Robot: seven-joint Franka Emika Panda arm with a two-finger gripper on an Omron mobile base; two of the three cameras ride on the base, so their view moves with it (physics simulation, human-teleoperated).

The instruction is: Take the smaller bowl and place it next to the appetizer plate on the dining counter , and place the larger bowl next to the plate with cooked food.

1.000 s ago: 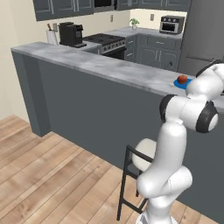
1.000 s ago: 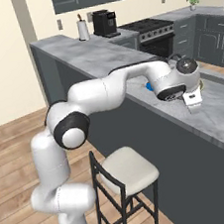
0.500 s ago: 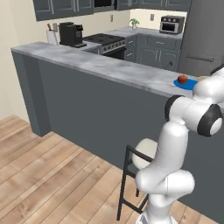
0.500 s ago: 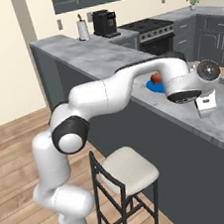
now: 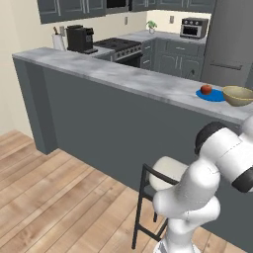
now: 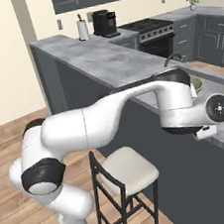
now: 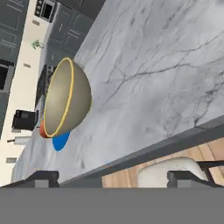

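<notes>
The smaller bowl [image 5: 238, 95], tan-gold with a yellow rim, stands on the dining counter [image 5: 148, 81] just right of the appetizer plate [image 5: 213, 95], a blue plate bearing a red food [image 5: 206, 89]. The hand view has the same bowl [image 7: 65, 100] in front of the blue plate [image 7: 60, 141], on the grey marbled top [image 7: 153, 65]. My gripper [image 7: 114, 177] is open and holds nothing, drawn back from the bowl over the counter's front edge. From the right base view the gripper [image 6: 205, 132] hangs at that edge. The larger bowl and the plate with cooked food are out of view.
A bar stool [image 6: 126, 168] with a pale seat stands on the wood floor under the counter overhang, below my arm. A sink with a faucet [image 6: 173, 58] lies behind the counter. A stove, a coffee machine [image 5: 80, 38] and a microwave line the back wall.
The jaws have opened and let go of the smaller bowl, which now rests beside the blue plate. The hand has pulled back from it toward the counter's front edge.
</notes>
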